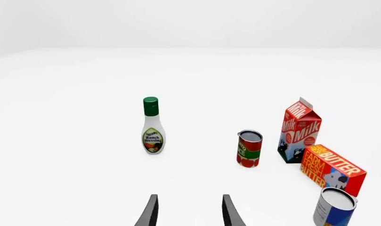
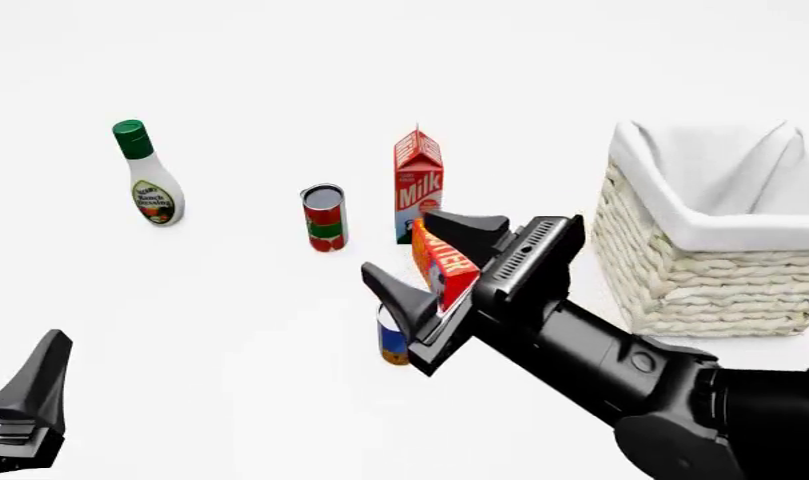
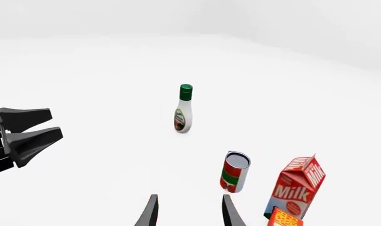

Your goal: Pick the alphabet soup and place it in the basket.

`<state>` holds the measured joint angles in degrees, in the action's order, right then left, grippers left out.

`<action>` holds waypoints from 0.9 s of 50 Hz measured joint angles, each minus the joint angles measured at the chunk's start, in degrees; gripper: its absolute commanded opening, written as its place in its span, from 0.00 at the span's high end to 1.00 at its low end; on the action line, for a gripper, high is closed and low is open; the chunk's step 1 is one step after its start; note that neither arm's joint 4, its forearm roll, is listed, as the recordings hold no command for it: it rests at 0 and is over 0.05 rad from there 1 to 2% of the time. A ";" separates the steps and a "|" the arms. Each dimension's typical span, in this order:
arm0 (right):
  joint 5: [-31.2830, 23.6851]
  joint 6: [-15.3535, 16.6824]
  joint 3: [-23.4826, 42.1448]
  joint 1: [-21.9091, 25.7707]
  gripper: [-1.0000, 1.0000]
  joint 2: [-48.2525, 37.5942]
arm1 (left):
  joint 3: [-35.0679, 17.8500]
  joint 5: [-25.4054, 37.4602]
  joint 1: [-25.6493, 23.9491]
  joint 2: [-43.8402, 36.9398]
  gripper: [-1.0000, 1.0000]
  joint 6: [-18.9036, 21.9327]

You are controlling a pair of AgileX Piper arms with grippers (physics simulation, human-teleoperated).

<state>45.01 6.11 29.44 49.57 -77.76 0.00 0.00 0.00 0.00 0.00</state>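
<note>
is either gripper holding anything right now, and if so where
Nothing is held. The right gripper is open above the soup can, its fingers clear of it. The left gripper is open too.

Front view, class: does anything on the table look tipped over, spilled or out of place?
Nothing stands out. The ranch dressing bottle, the red-and-green can, the milk carton and the basket all stand upright, with no spill. The alphabet soup also stands upright, partly hidden in the front view behind the right gripper.

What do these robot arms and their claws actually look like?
Both are matte black. The right gripper has two wedge-shaped tapering fingers on a boxy body with ribbed slots, on a thick rounded arm with a small round bolt. The left gripper shows similar dark pointed fingers. No cables or markings show.
</note>
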 measured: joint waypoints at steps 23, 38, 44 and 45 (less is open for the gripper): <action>3.39 -0.74 2.05 -2.01 0.00 -9.37 | 0.00 0.00 0.00 0.00 0.00 0.00; 5.14 -1.19 2.85 -3.32 0.00 -13.67 | 0.00 0.00 0.00 0.00 0.00 0.00; 5.77 -1.39 2.99 -3.73 0.00 -15.08 | 0.00 0.00 0.00 0.00 0.00 0.00; 5.87 -1.43 3.00 -3.79 0.00 -15.27 | 0.00 0.00 0.00 0.00 0.00 0.00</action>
<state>50.88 4.68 32.44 45.78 -93.03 0.00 0.00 0.00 0.00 0.00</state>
